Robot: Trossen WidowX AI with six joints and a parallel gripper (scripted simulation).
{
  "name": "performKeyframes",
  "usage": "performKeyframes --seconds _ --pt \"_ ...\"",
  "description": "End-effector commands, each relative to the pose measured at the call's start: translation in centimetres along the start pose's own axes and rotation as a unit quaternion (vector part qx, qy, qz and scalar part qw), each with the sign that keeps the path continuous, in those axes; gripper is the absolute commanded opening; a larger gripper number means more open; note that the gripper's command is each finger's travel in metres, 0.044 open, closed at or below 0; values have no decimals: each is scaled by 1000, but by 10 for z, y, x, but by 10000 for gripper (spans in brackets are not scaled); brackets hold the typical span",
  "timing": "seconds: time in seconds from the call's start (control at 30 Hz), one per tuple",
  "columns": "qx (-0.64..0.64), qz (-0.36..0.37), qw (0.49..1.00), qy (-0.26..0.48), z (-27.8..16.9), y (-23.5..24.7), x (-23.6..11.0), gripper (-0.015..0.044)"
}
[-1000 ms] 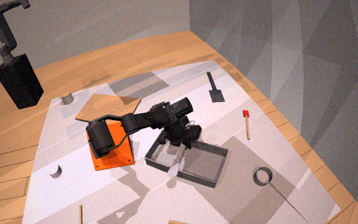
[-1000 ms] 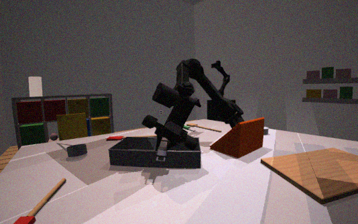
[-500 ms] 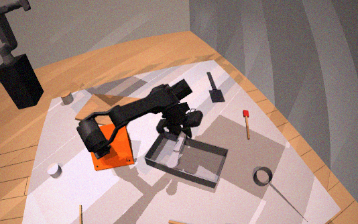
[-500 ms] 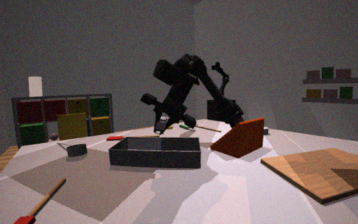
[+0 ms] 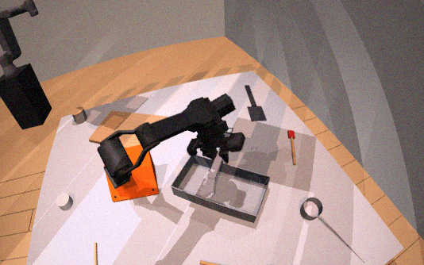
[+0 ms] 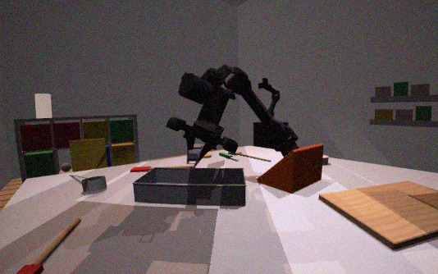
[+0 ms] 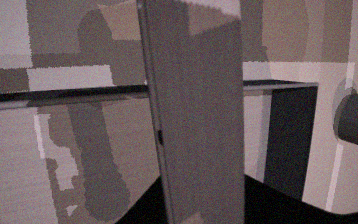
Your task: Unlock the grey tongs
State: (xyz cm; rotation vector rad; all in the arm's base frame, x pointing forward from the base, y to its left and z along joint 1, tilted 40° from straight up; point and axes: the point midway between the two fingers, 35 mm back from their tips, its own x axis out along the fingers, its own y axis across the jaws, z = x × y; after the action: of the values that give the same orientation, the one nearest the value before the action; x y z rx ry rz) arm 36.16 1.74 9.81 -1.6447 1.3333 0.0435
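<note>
The grey tongs [image 5: 215, 167] [image 6: 198, 159] [image 7: 200, 125] hang in my gripper [image 5: 216, 155] [image 6: 200, 152], which is shut on them. They are tilted, tips down, over the near left part of the dark grey roasting tin [image 5: 216, 204] [image 6: 189, 194] [image 7: 75, 93]. In the wrist view the tongs fill the middle as a broad grey bar crossing the tin's rim. I cannot tell from any view whether their arms are spread. The wooden board [image 5: 113, 123] [image 6: 390, 209] lies apart from the tin, beyond the arm's orange base [image 5: 132, 178] [image 6: 295, 168].
A black spatula [image 5: 254, 107], a red-headed spatula [image 5: 292, 144] [image 6: 49, 246] and a round strainer lie on the mat around the tin. Small cylinders [image 5: 79, 115] [image 5: 63, 200] stand near the mat's left edge.
</note>
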Motion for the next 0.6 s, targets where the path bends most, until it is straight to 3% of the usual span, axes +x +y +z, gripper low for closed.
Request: performKeyframes --seconds 0.0,0.57 --pt "2 21 1000 -4 3 -2 0 -150" --pt "6 147 989 -2 4 -2 2 -150"
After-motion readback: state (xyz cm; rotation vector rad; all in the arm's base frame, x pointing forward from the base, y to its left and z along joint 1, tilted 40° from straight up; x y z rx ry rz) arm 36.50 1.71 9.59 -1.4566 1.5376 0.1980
